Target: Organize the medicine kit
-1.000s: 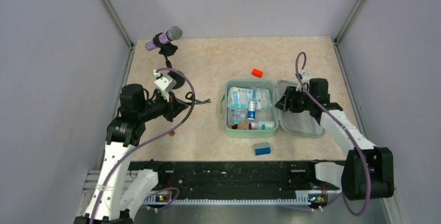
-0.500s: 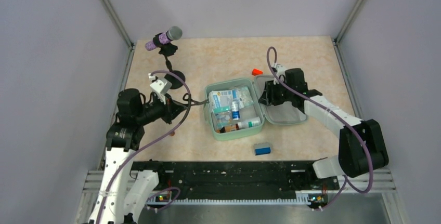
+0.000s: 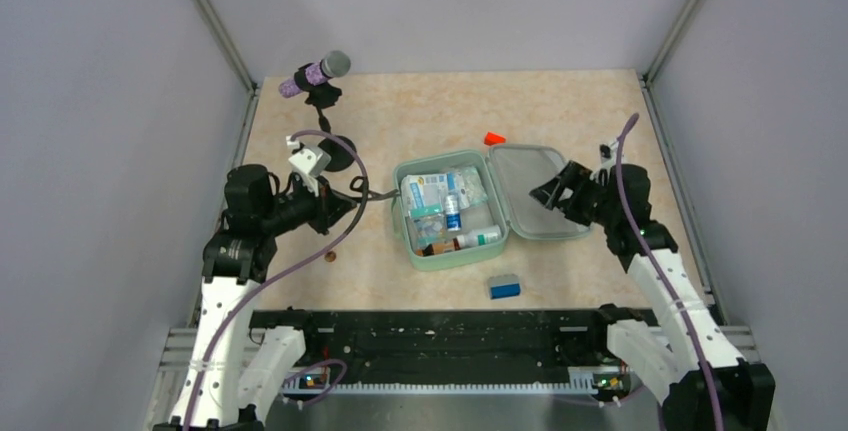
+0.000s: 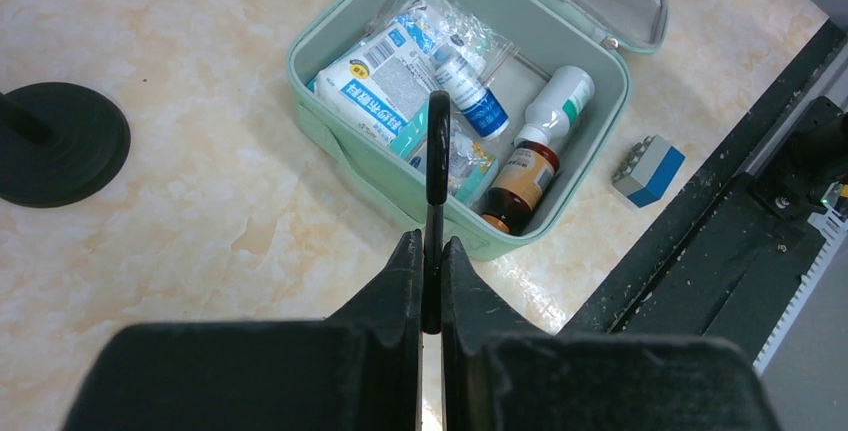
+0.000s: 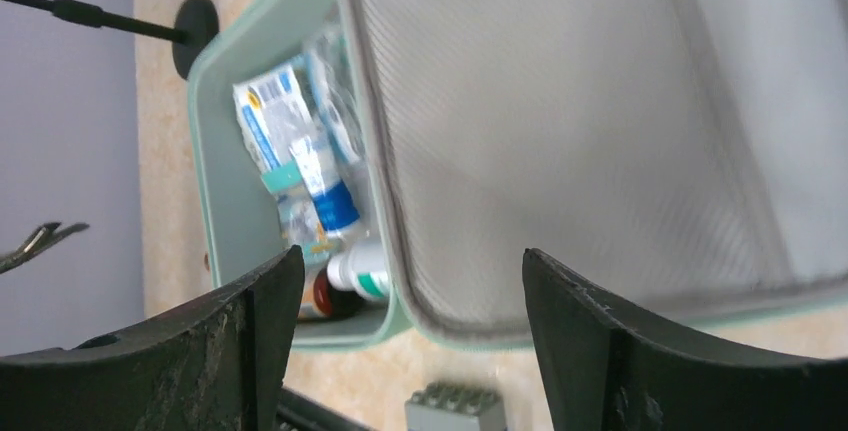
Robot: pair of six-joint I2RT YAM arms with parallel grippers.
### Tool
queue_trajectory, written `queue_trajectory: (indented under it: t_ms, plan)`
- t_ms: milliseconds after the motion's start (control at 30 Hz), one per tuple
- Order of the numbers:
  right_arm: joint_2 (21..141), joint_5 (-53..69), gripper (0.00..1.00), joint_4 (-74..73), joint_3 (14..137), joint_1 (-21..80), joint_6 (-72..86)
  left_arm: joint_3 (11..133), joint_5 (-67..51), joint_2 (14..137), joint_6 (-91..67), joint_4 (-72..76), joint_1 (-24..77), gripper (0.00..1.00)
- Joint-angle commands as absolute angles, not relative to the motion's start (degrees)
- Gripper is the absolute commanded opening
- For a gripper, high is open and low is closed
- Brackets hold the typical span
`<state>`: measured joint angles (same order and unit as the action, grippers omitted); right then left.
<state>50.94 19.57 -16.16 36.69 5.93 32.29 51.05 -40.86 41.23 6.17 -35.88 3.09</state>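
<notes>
While its lid (image 3: pixel 515 189) lies flat open, the medicine kit (image 3: pixel 440 262) sits near the middle of the surface (image 3: pixel 560 111). The kit is pale green. The lid lies on the right side of the kit and has a grey net on its inside.

Inside the kit are a white and blue packet (image 4: pixel 385 76), a small tube with a blue label (image 4: pixel 470 93), a white bottle (image 4: pixel 560 101) and a brown bottle (image 4: pixel 520 176) (they lie close together, some partly on top of others).

The left gripper (image 3: pixel 352 201) is to the left of the kit. Its fingers are pressed together on a thin black tool (image 4: pixel 437 151). The tool points at the kit, and its tip is just beside the kit's left wall. I cannot tell if the tip touches the wall.

The right gripper (image 3: pixel 548 193) is over the right part of the lid. Its fingers (image 5: pixel 240 331) are wide apart, and nothing is held between them.

A small orange-red block (image 3: pixel 494 138) sits on the surface just behind the lid. A small blue block (image 3: pixel 505 287) sits on the surface in front of the kit, a little apart from it. A microphone (image 3: pixel 322 71) on a black stand is behind the kit and off to its left, well apart from it.
</notes>
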Motion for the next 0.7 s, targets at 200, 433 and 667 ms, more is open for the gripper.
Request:
queue_trajectory:
  t_ms: [200,433,667]
  plan:
    - [45.9,22.7,0.79,-20.3,23.8,2.9,53.6,57.7,-39.3,44.5,9.8,-37.9,2.5,0.0]
    - [49.7,25.2,0.79,-12.5,21.5,1.7,56.3,56.6,-39.7,45.0,9.7,-37.2,2.1,0.0]
    - [50.8,24.4,0.79,6.4,16.6,-2.1,53.9,56.0,-40.8,45.7,9.2,-36.5,1.7,0.0]
